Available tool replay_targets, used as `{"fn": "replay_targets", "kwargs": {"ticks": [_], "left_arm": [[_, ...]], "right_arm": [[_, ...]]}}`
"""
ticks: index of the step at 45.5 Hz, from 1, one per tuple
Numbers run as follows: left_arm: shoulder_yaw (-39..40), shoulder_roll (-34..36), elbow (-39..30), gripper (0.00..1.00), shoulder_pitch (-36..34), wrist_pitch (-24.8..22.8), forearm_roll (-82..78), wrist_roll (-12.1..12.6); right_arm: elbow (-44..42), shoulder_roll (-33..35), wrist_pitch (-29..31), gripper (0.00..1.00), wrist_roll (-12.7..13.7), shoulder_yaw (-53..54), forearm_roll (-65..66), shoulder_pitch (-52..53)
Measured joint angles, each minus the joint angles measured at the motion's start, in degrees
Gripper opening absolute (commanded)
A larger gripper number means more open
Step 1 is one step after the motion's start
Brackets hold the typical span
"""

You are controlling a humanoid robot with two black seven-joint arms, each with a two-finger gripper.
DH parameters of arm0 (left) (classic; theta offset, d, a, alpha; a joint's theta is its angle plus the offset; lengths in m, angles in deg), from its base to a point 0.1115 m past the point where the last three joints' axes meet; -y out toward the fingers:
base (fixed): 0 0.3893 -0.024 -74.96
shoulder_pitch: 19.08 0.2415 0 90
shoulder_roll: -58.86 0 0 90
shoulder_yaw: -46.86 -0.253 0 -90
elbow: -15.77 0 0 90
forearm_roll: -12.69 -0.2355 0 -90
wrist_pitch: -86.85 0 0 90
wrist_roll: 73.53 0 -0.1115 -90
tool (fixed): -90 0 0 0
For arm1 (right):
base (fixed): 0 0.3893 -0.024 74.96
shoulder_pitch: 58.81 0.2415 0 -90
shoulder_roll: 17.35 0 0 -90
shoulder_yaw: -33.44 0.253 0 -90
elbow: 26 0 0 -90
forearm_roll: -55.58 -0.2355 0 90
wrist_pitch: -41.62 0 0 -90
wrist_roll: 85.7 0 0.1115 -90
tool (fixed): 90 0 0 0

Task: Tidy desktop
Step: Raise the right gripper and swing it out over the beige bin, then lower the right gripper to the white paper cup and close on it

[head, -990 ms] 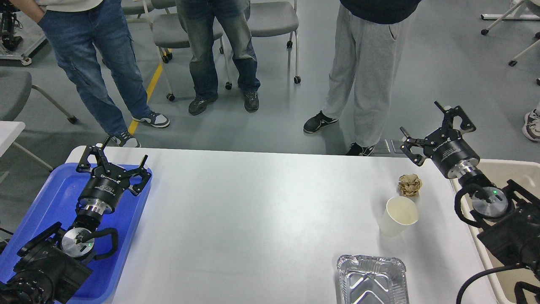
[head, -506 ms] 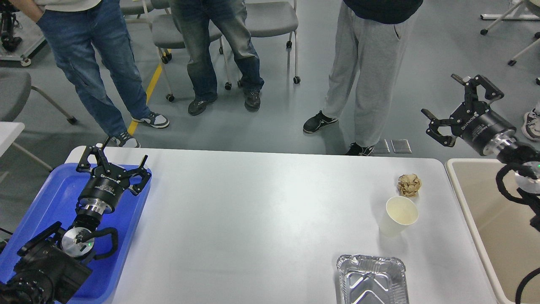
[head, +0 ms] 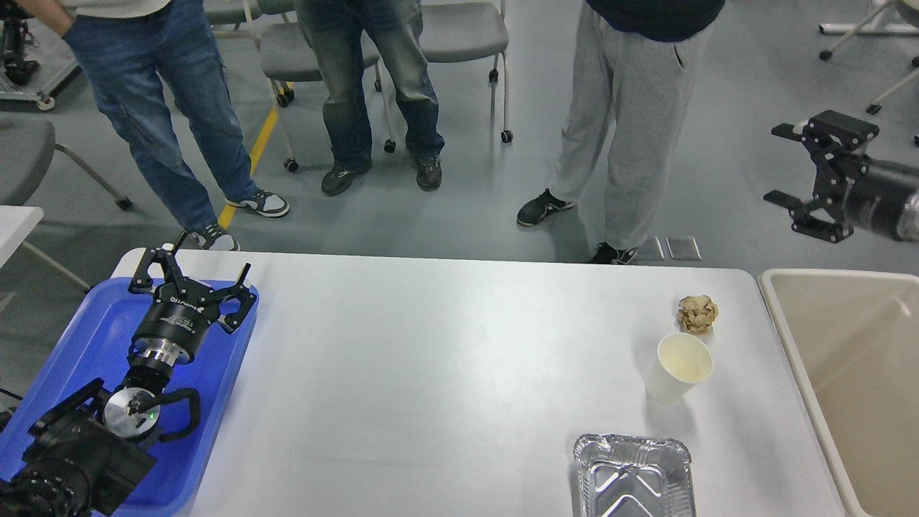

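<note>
The right end effector (head: 808,176) hangs high off the worktop's far right corner, over the floor, its two fingers spread wide with nothing between them. The left end effector (head: 192,276) hovers over the far end of the blue tray (head: 86,323), fingers likewise splayed and empty.

Nearest the right arm, the beige bin (head: 790,337) sits just beside the worktop (head: 431,373), which fills the middle of the view. On its right part lie a crumpled paper ball (head: 697,314), a paper cup (head: 678,368) standing upright just nearer than the ball, and a foil tray (head: 633,474) at the near edge.

All three look light. The ball is soft and should take a pinch across its middle. The cup is thin and would crush if squeezed hard; its rim or upper wall seems the best hold. The foil tray dents easily and is probably slippery, so one raised rim is the place to grip.
</note>
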Motion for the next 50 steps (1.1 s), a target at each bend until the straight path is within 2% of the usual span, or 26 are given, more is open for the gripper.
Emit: {"fn": "replay_targets", "kwargs": {"ticks": [16,25,37,50], "left_arm": [[0.01,0.08,-0.01,1.00,0.04,0.00,0.07,0.00],[0.01,0.09,-0.01,1.00,0.04,0.00,0.07,0.00],[0.01,0.09,-0.01,1.00,0.00,0.00,0.07,0.00],[0.01,0.15,-0.05,1.00,0.00,0.00,0.07,0.00]], "right_arm": [[10.66,7.55,-0.53,1.00,-0.17,-4.61,22.93,1.37],[17.19,9.06,-3.60,1.00,-0.19,-9.31,33.24,1.60],[20.26,6.18,-8.00,1.00,-0.14,-15.80,40.70,1.46],[18.41,0.95,-12.04,1.00,-0.13,-19.52,43.26,0.13]]}}
